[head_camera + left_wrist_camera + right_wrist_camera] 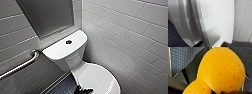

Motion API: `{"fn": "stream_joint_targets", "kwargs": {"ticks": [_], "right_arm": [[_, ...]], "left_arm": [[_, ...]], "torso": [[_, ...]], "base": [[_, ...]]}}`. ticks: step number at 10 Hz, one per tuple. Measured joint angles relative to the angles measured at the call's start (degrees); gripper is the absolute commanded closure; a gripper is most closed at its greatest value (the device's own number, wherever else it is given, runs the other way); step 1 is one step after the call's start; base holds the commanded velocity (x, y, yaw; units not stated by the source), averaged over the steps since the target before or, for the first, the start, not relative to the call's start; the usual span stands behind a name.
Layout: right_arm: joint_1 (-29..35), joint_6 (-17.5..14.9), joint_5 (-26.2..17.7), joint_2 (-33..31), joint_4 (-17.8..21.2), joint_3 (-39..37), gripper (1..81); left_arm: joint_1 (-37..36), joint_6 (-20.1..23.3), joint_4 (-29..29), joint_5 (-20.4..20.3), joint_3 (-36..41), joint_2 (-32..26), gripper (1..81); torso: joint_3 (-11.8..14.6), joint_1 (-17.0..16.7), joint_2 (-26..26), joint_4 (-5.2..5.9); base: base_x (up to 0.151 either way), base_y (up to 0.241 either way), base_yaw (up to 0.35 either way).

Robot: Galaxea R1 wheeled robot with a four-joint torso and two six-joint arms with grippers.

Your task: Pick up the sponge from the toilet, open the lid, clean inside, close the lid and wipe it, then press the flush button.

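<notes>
one soft, light sponge (221,70), likely squashing easily, sits clamped at its waist in the right gripper (226,92), while the left gripper (83,90), state unclear, hovers by the closed lid (97,77).

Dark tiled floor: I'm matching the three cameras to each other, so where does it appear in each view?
Head view: dark tiled floor at the bottom edge, left of the lid.
Left wrist view: floor beside the toilet, on its side away from the lid.
Right wrist view: floor behind the sponge.
Shared landmark: the floor's grid of tile joints; the lid also links the head and left wrist views.
</notes>
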Motion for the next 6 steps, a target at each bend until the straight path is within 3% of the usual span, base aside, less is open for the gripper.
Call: {"fn": "stream_joint_targets", "kwargs": {"ticks": [3,6], "right_arm": [[0.0,1.5,0.2,0.4,0.0,-0.6,81.1],[0.0,1.5,0.2,1.8,0.1,-2.0,81.1]], "left_arm": [[-0.7,-2.9,-0.5,-1.7,5.8,-3.4,1.0],[-0.9,-12.4,-0.8,-4.9,9.0,-5.5,1.0]], "torso": [[0.0,0.0,0.0,0.0],[0.0,0.0,0.0,0.0]], "base": [[0.0,0.0,0.0],[0.0,0.0,0.0]]}}
